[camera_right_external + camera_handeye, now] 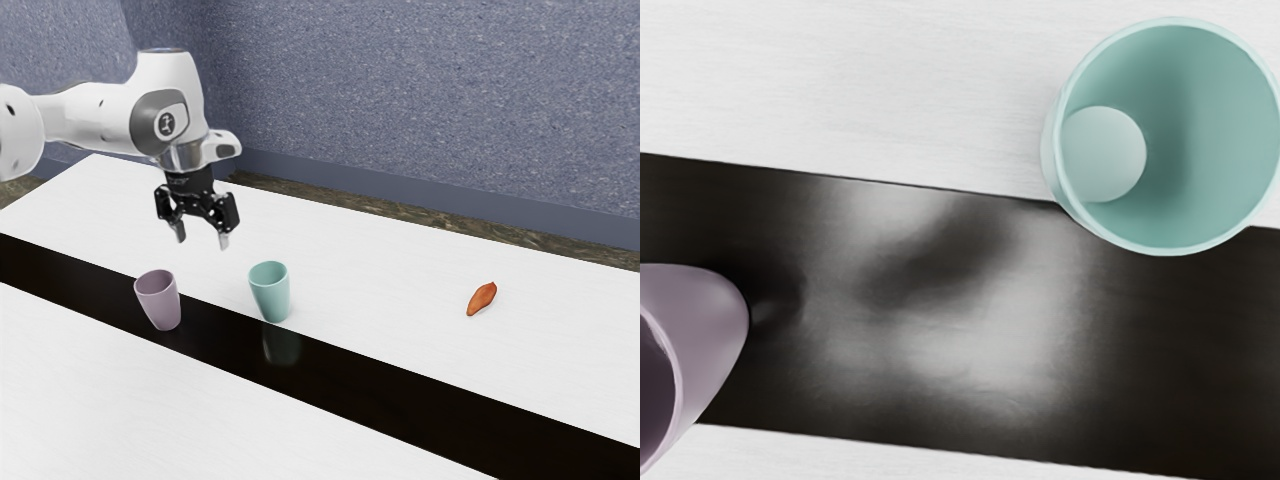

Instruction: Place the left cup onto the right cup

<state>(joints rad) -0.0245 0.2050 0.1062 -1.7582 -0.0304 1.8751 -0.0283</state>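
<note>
A mauve cup [159, 299] stands upright on the black stripe of the table, toward the exterior view's left. A teal cup [270, 290] stands upright to its right, at the stripe's far edge. My gripper [200, 239] hangs open in the air above and behind the gap between the two cups, holding nothing. In the wrist view the teal cup [1165, 135] is seen from above, hollow and empty, and the mauve cup [685, 350] shows part of its rim and wall.
A small orange, elongated object [482, 298] lies on the white table [400, 270] well to the right of the teal cup. A glossy black stripe [350, 390] runs diagonally across the tabletop. A grey wall stands behind.
</note>
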